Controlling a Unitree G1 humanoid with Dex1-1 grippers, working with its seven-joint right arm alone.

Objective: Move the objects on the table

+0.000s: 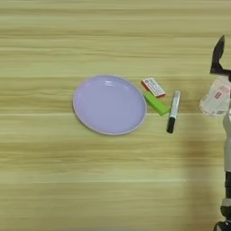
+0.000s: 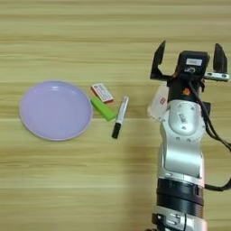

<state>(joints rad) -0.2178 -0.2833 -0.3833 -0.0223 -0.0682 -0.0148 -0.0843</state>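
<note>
My right gripper (image 2: 190, 46) stands open, its two black fingers (image 2: 159, 59) spread wide with nothing between them. Just below it the clear plastic bottle (image 2: 157, 106) with a red label lies on the table (image 1: 113, 189), partly hidden by my silver forearm (image 2: 182, 135). In the left eye view the bottle (image 1: 216, 97) shows at the right edge. The silver-and-black marker pen (image 2: 120, 116) lies left of the bottle, black end towards me. The bright green block (image 2: 103, 109) rests slantwise between the marker and the plate.
A round lavender plate (image 1: 109, 104) sits left of the green block, almost touching it. A small red-and-white card (image 1: 153, 87) lies just behind the block. Bare wood stretches along the back, the left side and the front.
</note>
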